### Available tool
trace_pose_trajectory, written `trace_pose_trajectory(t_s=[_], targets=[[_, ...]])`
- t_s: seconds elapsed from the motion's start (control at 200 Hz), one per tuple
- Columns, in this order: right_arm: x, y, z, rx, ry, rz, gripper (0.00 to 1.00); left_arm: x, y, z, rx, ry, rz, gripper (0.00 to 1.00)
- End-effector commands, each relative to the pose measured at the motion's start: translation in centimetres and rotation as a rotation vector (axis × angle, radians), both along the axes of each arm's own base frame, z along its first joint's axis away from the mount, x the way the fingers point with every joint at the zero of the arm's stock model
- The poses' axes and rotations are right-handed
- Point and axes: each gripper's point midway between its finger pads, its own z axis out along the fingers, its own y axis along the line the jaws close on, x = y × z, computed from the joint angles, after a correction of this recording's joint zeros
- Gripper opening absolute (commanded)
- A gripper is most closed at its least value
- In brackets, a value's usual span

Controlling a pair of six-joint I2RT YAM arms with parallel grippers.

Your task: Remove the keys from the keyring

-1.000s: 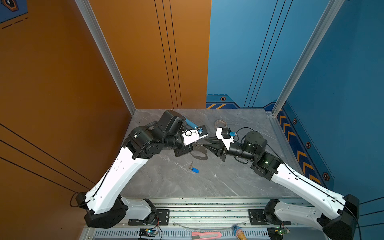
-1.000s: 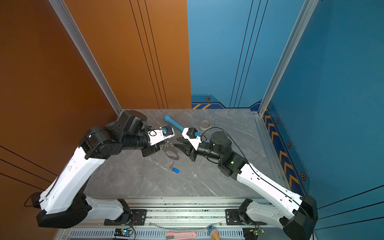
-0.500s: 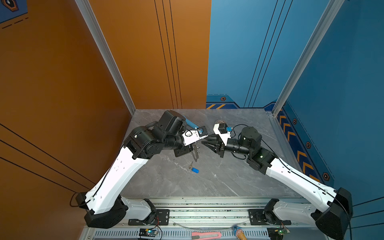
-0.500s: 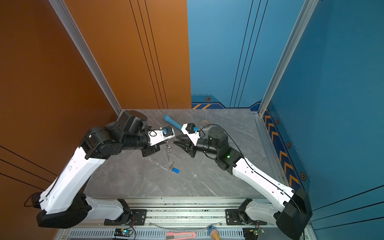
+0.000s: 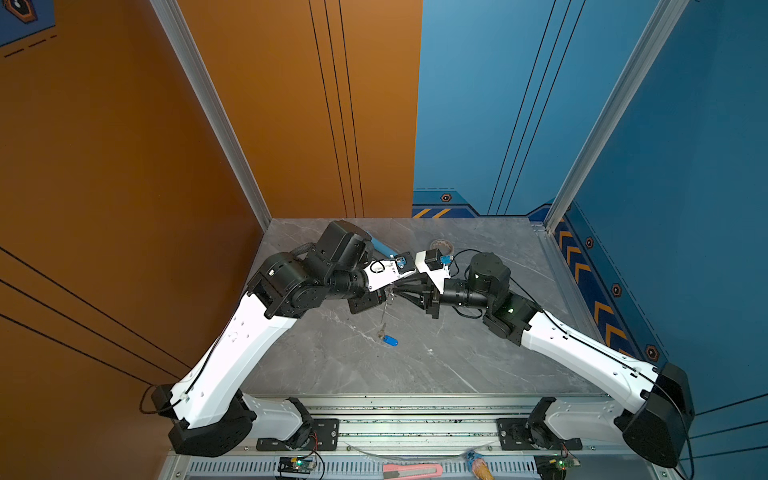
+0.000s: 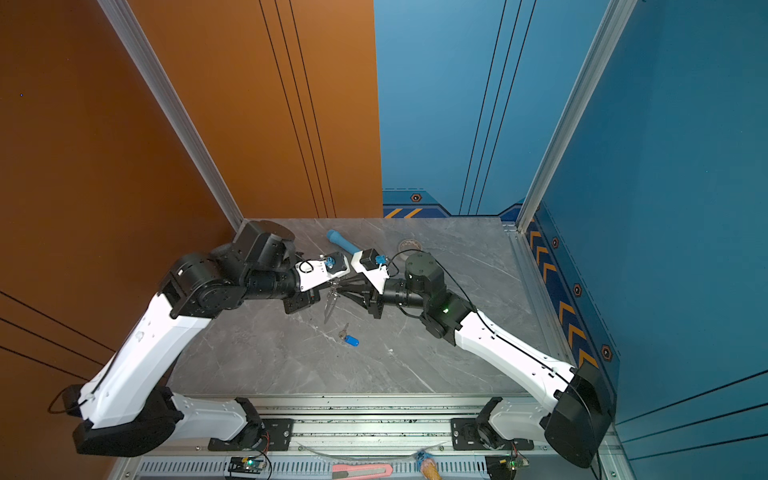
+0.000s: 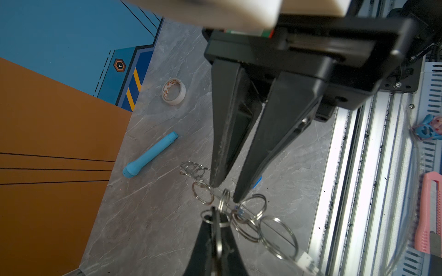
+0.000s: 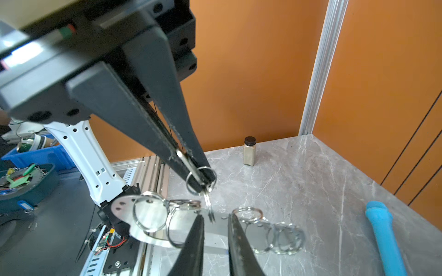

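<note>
The keyring [image 8: 122,208] is a flat silver plate with wire rings [image 7: 278,233] along one edge. It hangs above the table in both top views [image 5: 385,305] [image 6: 330,305]. My left gripper [image 7: 216,229] is shut on one of its small rings, as the right wrist view also shows [image 8: 201,178]. My right gripper [image 8: 215,216] meets it from the opposite side, its jaws a little apart on either side of a thin ring at the plate's edge. The keys [image 5: 388,338] [image 6: 351,340], with a blue tag, lie on the table below, apart from the keyring.
A long blue tube [image 6: 343,242] [image 7: 150,155] lies at the back of the grey table, with a tape roll [image 6: 409,244] [image 7: 174,92] beside it. A small jar [image 8: 249,151] stands by the orange wall. A pink cutter [image 5: 411,469] lies on the front rail.
My right gripper has moved left up to the keyring and the left gripper, and its jaws have narrowed. The left arm has held still with the keyring.
</note>
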Motion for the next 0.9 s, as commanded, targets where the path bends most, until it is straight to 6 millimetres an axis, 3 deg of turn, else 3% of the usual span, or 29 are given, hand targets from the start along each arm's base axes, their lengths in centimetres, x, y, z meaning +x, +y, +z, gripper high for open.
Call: trace_pose_trajectory(t_s=[0.0,0.29,0.576,0.896], targets=[[-0.8,0.4,2.6,0.062,-0.033,0.039,0.15,-0.1,-0.4,0.9,-0.034,-0.025,-0.013,0.00],[-1.0,-0.6,2.6,0.038,-0.030,0.019,0.02,0.1,0.1,0.8,-0.013,-0.045,0.003,0.00],[-2.1,-2.0,-0.1,-0.138,0.025,0.012,0.00,-0.4,0.8,-0.7,0.071,-0.076,-0.020,0.00],[-3.0,-2.4,-1.5,-0.201,0.108,0.042,0.00,-1.1,0.3,-1.9,0.171,-0.134,-0.070,0.00]])
